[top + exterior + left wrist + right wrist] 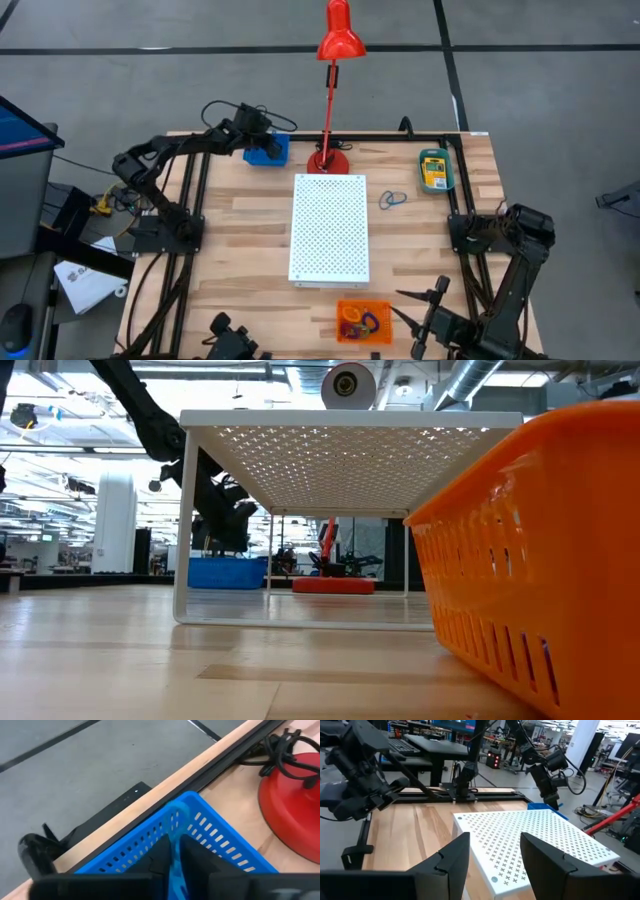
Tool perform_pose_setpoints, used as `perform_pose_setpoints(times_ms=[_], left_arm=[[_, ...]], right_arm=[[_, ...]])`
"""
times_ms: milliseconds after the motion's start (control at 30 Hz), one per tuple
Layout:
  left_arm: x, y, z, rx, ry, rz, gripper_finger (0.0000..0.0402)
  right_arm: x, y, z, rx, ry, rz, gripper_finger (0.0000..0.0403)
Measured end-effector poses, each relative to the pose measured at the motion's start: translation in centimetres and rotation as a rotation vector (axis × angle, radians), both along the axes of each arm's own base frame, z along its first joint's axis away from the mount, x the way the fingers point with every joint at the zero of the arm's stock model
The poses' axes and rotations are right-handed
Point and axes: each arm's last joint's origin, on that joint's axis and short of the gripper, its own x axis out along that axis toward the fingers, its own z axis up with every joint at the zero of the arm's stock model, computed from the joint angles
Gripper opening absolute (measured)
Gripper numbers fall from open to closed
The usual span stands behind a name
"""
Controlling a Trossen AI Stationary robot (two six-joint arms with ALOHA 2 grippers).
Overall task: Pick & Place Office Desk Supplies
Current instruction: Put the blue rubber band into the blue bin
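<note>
My left gripper (175, 865) hangs over the blue tray (268, 151) at the table's far left edge, fingers nearly together with a light-blue piece (174, 851) between them. The low view shows the left gripper (236, 532) just above the blue tray's rim (228, 560). My right gripper (420, 308) waits open near the table's near right edge, beside the orange tray (363, 322), which holds coloured loops. A yellow-and-green crayon box lies in the teal tray (435, 170). Blue loops (392, 200) lie flat on the table right of the white board. My left gripper pinches a thin light-blue piece (174, 870) between its two fingers (158, 862), coming from above and pointing down into the blue tray's far corner (186, 802). I cannot tell whether the piece is a loop or a clip, or whether it touches the tray.
The white perforated board (329, 228) stands on legs at the table's middle. The red lamp's base (327, 160) sits right beside the blue tray, its cable (287, 750) lying on it. Black rails run along the table's far edge. The orange tray (540, 550) fills the low view's right.
</note>
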Motion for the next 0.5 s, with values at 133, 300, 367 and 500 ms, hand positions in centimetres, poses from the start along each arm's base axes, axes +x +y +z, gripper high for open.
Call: perform_pose_setpoints(times_ms=[133,300,367,500], left_arm=[[-0.06,0.0,0.06,0.01,0.013,0.016,0.0076],[-0.02,-0.04,0.06,0.011,0.015,0.017,0.0132],[-0.02,-0.04,0.06,0.011,0.014,0.017,0.0153],[-0.07,-0.12,0.11,0.007,0.019,0.016,0.0185]], right_arm=[[0.01,-0.12,-0.02,0.009,0.004,-0.005,0.0171],[0.07,-0.17,-0.03,0.012,0.008,-0.008,0.0171],[0.05,-0.16,-0.03,0.012,0.008,-0.007,0.0171],[0.04,-0.15,-0.03,0.013,0.009,-0.007,0.0171]])
